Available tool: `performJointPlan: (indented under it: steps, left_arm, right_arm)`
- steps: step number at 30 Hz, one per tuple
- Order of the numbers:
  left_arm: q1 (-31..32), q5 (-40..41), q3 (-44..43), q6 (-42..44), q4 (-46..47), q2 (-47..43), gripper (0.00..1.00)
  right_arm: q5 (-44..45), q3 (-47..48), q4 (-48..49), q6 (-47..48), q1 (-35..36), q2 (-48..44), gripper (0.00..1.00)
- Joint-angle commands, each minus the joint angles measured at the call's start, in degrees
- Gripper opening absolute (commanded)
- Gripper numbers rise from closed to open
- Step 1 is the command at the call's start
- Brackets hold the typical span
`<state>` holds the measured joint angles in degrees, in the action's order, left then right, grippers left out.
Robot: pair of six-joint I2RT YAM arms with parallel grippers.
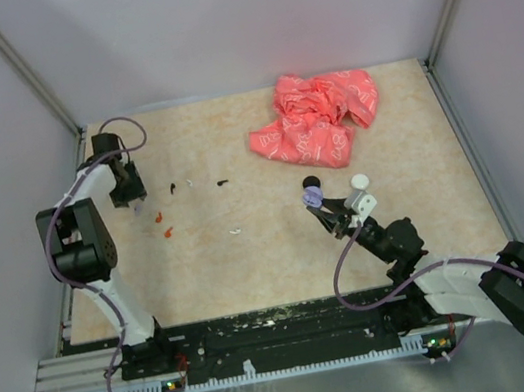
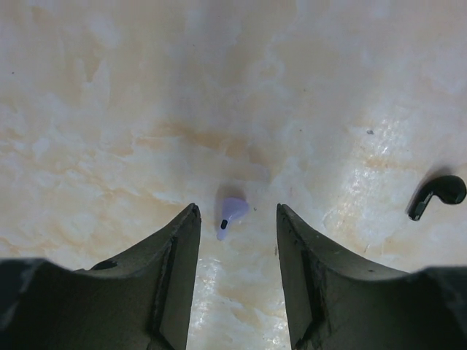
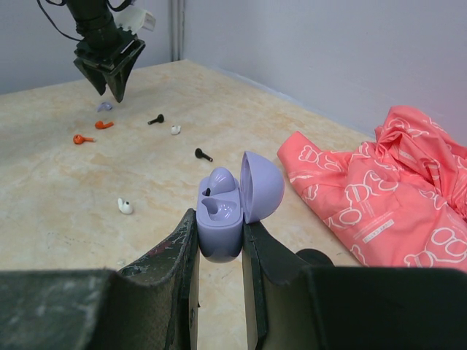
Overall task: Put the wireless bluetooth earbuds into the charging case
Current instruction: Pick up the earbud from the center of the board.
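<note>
The pale purple earbud [image 2: 232,213] lies on the table [image 2: 109,109] well left of the charging case [image 3: 233,200], between the spread, empty fingers of the left gripper [image 2: 237,210]. It looks light, hard and slick (apt to skid), so pinch its bulb. The right gripper [image 3: 219,227] clamps the open case; a second earbud [image 3: 219,179] seems seated inside.

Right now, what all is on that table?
Black earbuds: two, left-centre.
Orange earbuds: two, left side.
White earbuds: two, one mid-table, one between the black ones.
Purple earbud: one, under left gripper.
Case: one, purple, open, in right gripper.
Cloth: one, pink, far right.
Discs: two, one white, one black, beside right gripper.
Arms: two, black and white, near edge; left gripper open, right shut on case.
</note>
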<state>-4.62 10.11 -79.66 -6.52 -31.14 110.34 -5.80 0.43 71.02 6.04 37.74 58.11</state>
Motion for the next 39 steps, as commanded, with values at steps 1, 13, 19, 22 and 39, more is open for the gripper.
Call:
performJointPlan:
  steps: [1, 13, 19, 22, 39]
  left_arm:
    - [0.14, 0.9, -3.18, 0.44, -2.43, 2.4, 0.51]
    - [-0.25, 1.54, -4.54, 0.5, -4.18, 4.79, 0.39]
    - [-0.25, 0.68, -4.64, 0.63, -4.88, 5.84, 0.37]
    - [-0.34, 0.89, -4.88, 0.72, -5.26, 6.42, 0.36]
    - [-0.4, -3.37, -4.19, -0.07, -9.34, 7.36, 0.17]
  right_arm:
    - [0.18, -0.07, 2.28, 0.46, 0.17, -0.99, 0.0]
    - [0.09, -0.07, 2.41, 0.3, 0.21, -1.17, 0.0]
    - [0.04, -0.08, 2.29, 0.22, 0.2, -1.33, 0.0]
    - [-0.18, -0.07, 2.39, 0.03, 0.15, -1.33, 0.0]
    - [0.59, -0.07, 0.15, 0.72, 0.15, -3.84, 0.0]
